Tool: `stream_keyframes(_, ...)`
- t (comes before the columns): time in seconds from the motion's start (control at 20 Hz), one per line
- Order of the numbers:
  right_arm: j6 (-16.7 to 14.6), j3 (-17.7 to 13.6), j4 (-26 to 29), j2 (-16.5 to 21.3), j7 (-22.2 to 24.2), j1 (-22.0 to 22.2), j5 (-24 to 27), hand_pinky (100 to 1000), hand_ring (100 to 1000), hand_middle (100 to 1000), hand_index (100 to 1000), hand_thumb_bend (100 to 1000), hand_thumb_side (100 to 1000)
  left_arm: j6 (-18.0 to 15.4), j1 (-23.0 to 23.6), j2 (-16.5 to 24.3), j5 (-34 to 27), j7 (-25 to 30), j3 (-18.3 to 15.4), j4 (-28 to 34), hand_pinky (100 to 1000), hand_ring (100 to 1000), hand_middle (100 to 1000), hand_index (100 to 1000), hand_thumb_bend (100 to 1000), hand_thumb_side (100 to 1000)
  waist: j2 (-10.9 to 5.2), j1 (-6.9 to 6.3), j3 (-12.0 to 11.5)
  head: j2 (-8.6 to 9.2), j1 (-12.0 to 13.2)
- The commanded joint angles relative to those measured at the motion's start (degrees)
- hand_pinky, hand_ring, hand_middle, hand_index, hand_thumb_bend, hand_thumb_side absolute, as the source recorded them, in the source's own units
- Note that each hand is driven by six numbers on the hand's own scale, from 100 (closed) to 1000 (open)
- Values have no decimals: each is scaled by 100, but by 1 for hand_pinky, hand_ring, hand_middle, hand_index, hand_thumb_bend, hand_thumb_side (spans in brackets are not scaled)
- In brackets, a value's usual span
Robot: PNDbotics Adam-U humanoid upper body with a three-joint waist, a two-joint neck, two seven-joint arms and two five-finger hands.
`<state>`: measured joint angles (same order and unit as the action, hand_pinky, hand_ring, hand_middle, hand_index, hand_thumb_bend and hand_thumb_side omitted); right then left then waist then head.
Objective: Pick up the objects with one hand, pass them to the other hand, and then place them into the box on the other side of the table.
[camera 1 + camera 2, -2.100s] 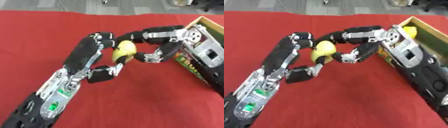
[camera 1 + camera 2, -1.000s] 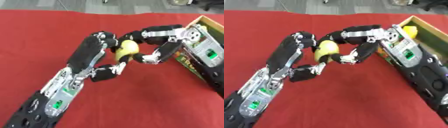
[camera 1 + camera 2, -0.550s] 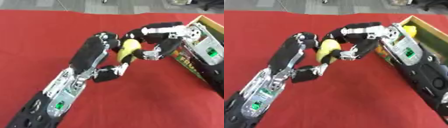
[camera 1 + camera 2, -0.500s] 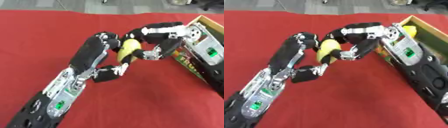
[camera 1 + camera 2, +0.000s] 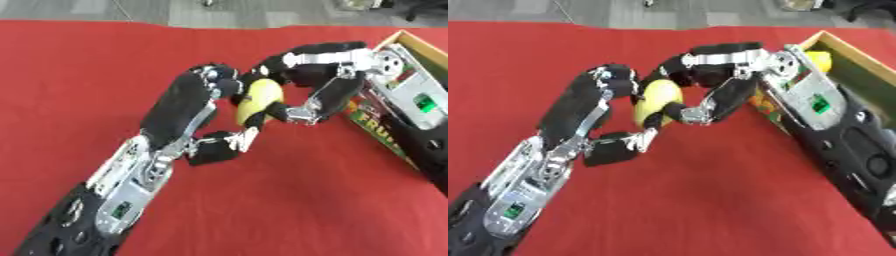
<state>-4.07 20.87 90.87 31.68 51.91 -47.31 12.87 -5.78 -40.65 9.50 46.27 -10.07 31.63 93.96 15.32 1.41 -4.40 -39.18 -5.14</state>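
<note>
Fingers of the black-and-silver left hand curl over the top of a smooth yellow oval fruit-like object, with its thumb bent below well above the red cloth; the hand is closed round the object. In the left eye view the right hand reaches in from the right, its fingers hooked over the top of the same yellow object and its thumb curled under it, so both hands grip it at once. The object is held above the red cloth-covered table, near the middle, just left of the wooden open-topped box at the right edge, whose side bears printed lettering.

In the right eye view the yellow object again sits between the two hands, the left hand wrapping it from the left and the right hand from the right. The box shows its green inner floor, and a small yellow item lies inside near the far corner.
</note>
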Motion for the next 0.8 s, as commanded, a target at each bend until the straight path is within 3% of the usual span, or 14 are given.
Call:
stream_keyframes(0.05,-45,-18,300,77,6,-72,38,903,1000,721,627,100,230,51,-128,-47,19,-83,-36,37,673,562,488,529,100,206,-80,-9,-1,41,-15)
stream_keyframes(0.55,88,26,471,119,6,-64,247,898,1000,667,607,100,230,253,-138,-72,52,-350,-5,14,673,566,494,574,100,164,-80,-17,10,62,-29)
stream_keyframes(0.6,105,27,486,122,6,-63,263,897,1000,662,604,100,231,263,-137,-73,67,-350,-1,8,675,570,499,590,100,119,-80,-18,10,60,-31)
stream_keyframes(0.8,154,31,544,137,6,-60,320,895,1000,648,596,100,229,331,-136,-85,113,-380,2,-12,682,583,507,654,114,100,-78,-19,9,54,-48)
